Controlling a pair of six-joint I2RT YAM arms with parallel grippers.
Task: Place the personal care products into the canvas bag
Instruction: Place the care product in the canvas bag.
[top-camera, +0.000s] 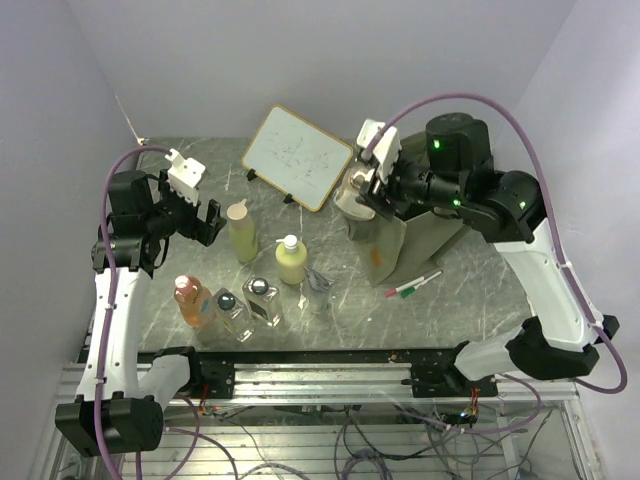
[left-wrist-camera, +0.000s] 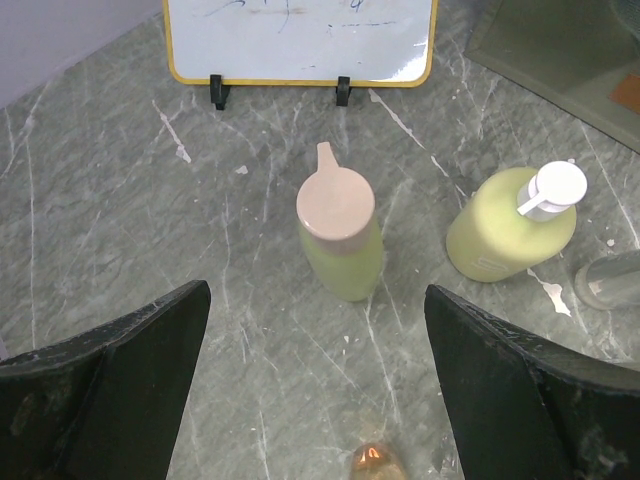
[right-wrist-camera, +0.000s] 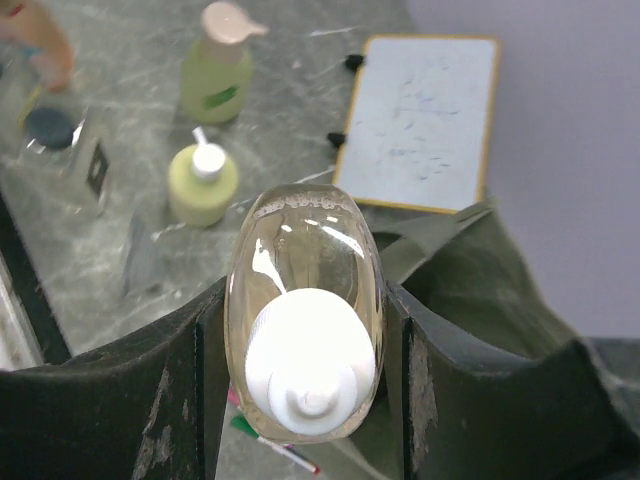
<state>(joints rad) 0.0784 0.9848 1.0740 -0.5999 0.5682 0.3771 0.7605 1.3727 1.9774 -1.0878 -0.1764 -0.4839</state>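
Camera overhead caught the right gripper (top-camera: 365, 190) hanging above the boxy olive-green canvas bag (top-camera: 405, 250). Left wrist: the left gripper (left-wrist-camera: 315, 330) gaped wide over the capped pale-green plastic bottle (left-wrist-camera: 340, 245), not touching. Right wrist: 2 fingers (right-wrist-camera: 130, 400) clamped the flanks of a clear oval white-capped bottle (right-wrist-camera: 305, 290), probably slick, rigid, light; mid-body hold looked right.

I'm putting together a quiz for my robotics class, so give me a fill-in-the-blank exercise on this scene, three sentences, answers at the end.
1. The right gripper is shut on a clear bottle with a ___ cap.
2. The left gripper hangs with its jaws ___ above the pale-green bottle.
3. The marker pens lie on the table beside the ___.
Missing words: white; open; canvas bag.
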